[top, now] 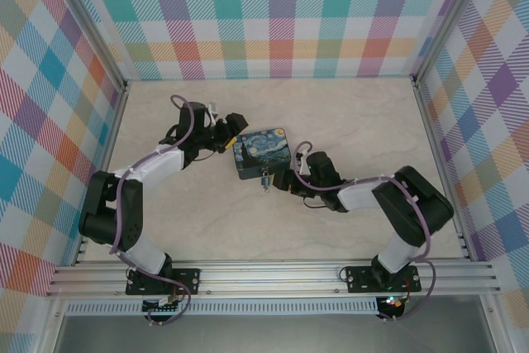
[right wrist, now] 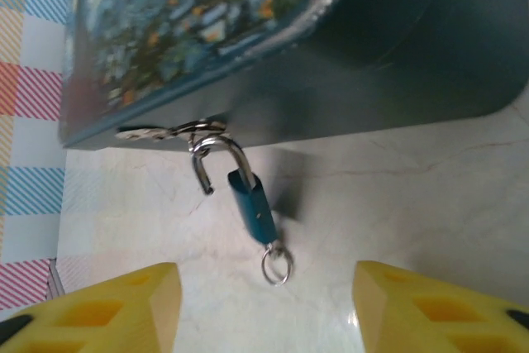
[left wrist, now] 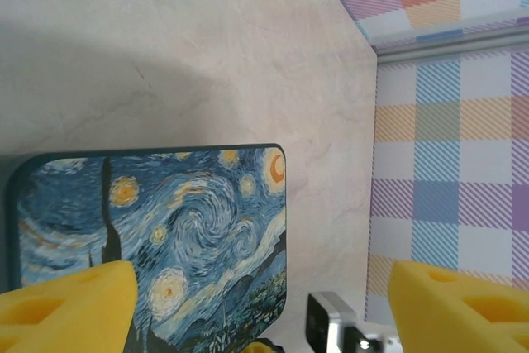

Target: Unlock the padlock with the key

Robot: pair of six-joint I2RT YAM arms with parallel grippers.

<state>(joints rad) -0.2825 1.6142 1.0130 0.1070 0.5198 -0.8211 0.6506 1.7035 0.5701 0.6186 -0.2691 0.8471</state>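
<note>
Top view: the rounded rectangular box with a blue-and-yellow swirling night-sky print (top: pixel 262 153) sits mid-frame on the pale marble-look table (top: pixel 347 113). The tiny blue-bodied padlock with a silvery shackle (top: pixel 265 181) hangs off the box's near edge, just below frame centre. The left gripper (top: pixel 232 136) is at the box's left side. The right gripper (top: pixel 286 179) is just right of the padlock. Can't tell contact for either from here.

Left wrist view: the left gripper (left wrist: pixel 260 307) is spread wide with nothing between its yellow fingers (left wrist: pixel 70 303), which sit in the bottom corners. The box lid (left wrist: pixel 165 221) is lower left. Can't tell whether a finger actually touches it.

Right wrist view: the right gripper (right wrist: pixel 266 307) is also spread and empty, aimed at the padlock (right wrist: pixel 252 200) at frame centre. The shackle hooks through a silvery hasp (right wrist: pixel 165 131) on the box's dark side wall. The thin silvery metal key (right wrist: pixel 270 247) looks seated in the bottom of the body, with a small silvery ring (right wrist: pixel 278 267) dangling off it. The shaft is too small to resolve. One shackle leg looks clear of the body, so it is already released.

Step in hand, my read: grip the open padlock and unhook it from the hasp.
- Close squarely on the padlock body, not just the ring.
- Ease the shackle's open end out with no side pull, since the lock swings freely on the hasp.
- Use the left gripper to pin the box so it doesn't slide.
- Once the shackle is off the hasp, stop pulling.
</note>
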